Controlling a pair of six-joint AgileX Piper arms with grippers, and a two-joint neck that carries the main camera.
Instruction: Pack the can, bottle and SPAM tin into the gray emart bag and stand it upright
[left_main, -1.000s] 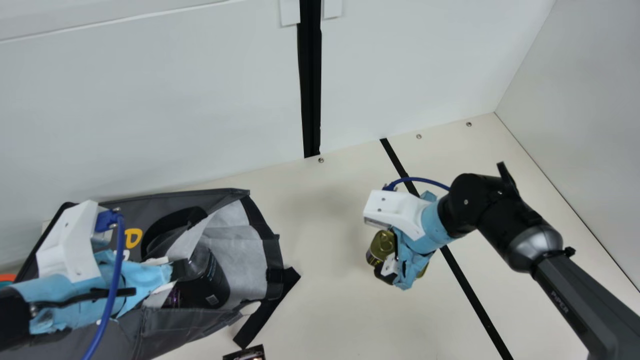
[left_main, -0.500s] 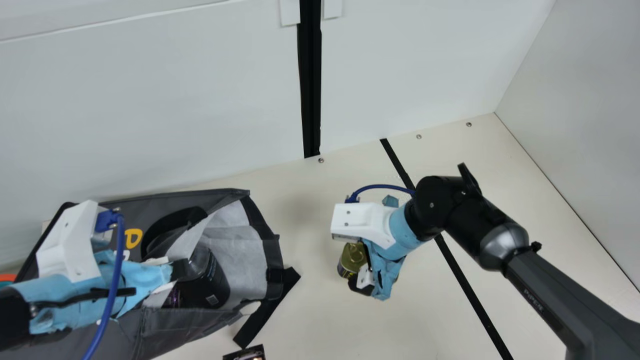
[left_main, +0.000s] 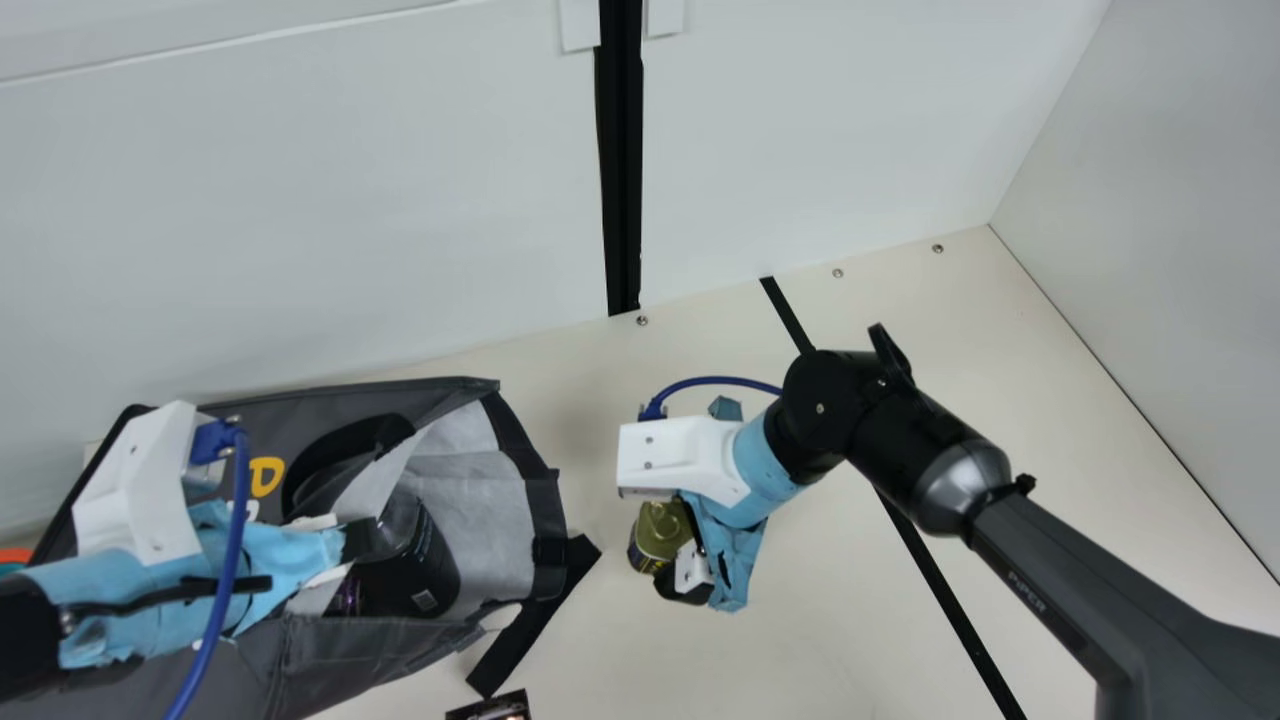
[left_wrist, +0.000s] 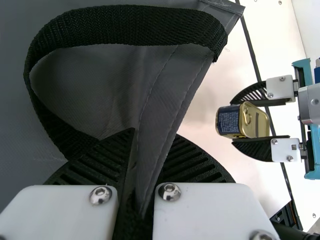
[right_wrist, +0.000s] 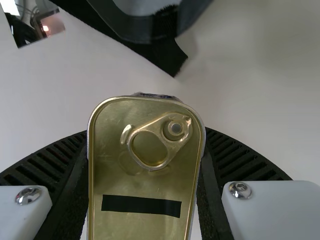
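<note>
Left end effector (left_main: 362, 542): clenched on fabric edge of gray bag (left_main: 345, 645). Bag on its side on tabletop (left_main: 610, 660), mouth open toward right arm. Dark bottle (left_main: 415, 570) inside, near mouth. Right end effector (left_main: 664, 556): grasping SPAM tin (right_wrist: 110, 175) by its sides, pull-tab lid showing; tin outside bag, apart from mouth.

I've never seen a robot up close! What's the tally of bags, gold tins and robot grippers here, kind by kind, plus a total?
Bags: 1 (the gray bag)
Gold tins: 1 (the tin)
Grippers: 2 (left gripper, right gripper)
Total: 4
</note>
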